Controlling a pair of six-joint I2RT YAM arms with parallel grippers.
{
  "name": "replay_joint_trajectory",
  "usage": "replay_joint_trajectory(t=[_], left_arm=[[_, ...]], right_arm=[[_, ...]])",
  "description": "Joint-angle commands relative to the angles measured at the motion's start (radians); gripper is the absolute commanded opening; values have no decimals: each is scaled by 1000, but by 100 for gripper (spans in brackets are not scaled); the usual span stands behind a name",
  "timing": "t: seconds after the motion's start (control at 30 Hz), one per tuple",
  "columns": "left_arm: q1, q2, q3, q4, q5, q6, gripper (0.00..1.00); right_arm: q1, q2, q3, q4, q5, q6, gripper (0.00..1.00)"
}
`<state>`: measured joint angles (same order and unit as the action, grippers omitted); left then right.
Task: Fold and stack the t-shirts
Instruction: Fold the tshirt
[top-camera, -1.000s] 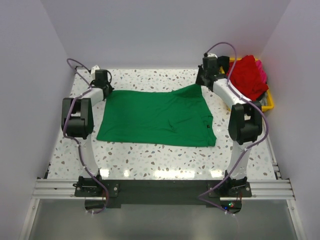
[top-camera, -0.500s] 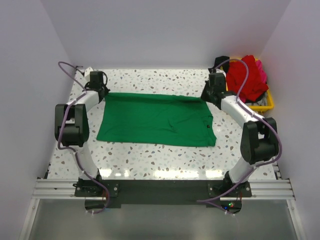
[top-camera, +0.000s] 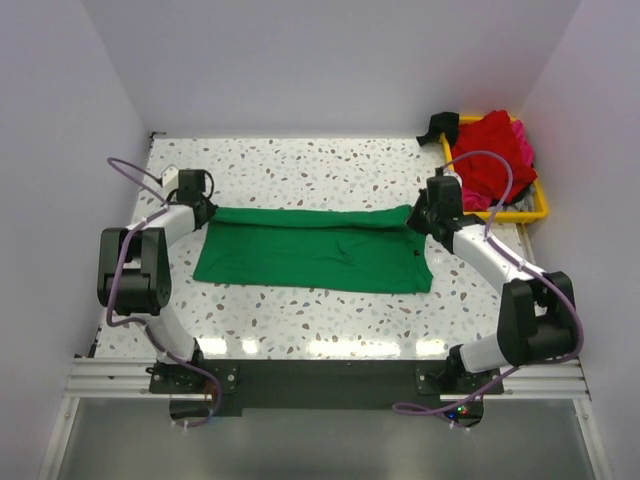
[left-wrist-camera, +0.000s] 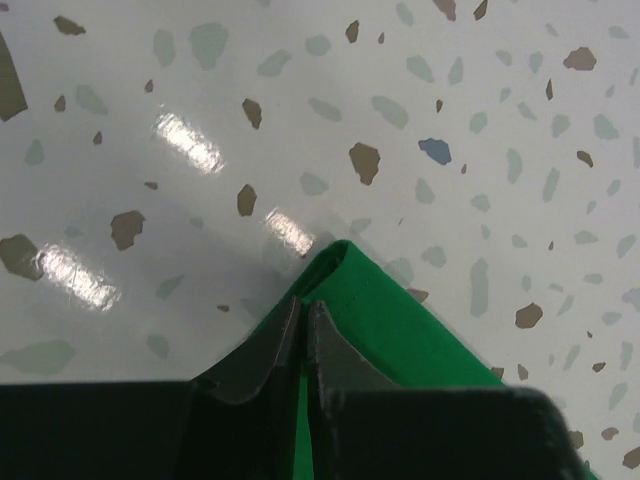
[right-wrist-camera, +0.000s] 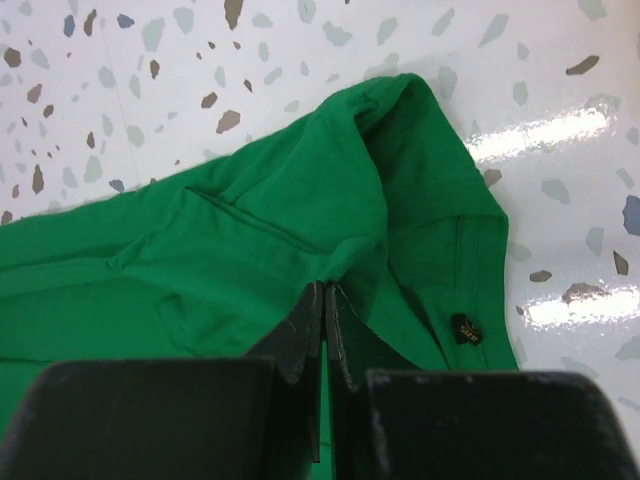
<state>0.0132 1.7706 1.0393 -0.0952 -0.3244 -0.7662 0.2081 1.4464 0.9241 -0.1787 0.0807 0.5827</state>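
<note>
A bright green t-shirt (top-camera: 315, 250) lies on the speckled table, its far edge folded toward the near side. My left gripper (top-camera: 203, 210) is shut on the shirt's far left corner (left-wrist-camera: 345, 290). My right gripper (top-camera: 418, 216) is shut on the shirt's far right part (right-wrist-camera: 340, 230); the cloth bunches at the fingertips (right-wrist-camera: 313, 300). A small black label (right-wrist-camera: 465, 328) shows on the shirt to the right of them. Red and pink t-shirts (top-camera: 492, 152) are heaped in the yellow tray (top-camera: 537, 207) at the far right.
White walls close in the table on three sides. A small black object (top-camera: 440, 124) sits by the tray's far left corner. Purple cables loop above both arms. The bare speckled tabletop (top-camera: 300, 165) shows beyond the shirt.
Both grippers have pulled the green shirt's far edge toward the near side, so the shirt now looks narrower front to back. Both arms have drawn nearer to their bases.
</note>
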Motion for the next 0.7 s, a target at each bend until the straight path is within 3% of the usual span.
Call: replay_joint_trajectory(t=[0.0, 0.67], left_arm=[[8, -71, -56, 51, -15, -83, 11], [10, -181, -136, 54, -45, -82, 14]], right_arm=[[-6, -44, -21, 24, -24, 23, 0], [-4, -162, -90, -28, -32, 16, 0]])
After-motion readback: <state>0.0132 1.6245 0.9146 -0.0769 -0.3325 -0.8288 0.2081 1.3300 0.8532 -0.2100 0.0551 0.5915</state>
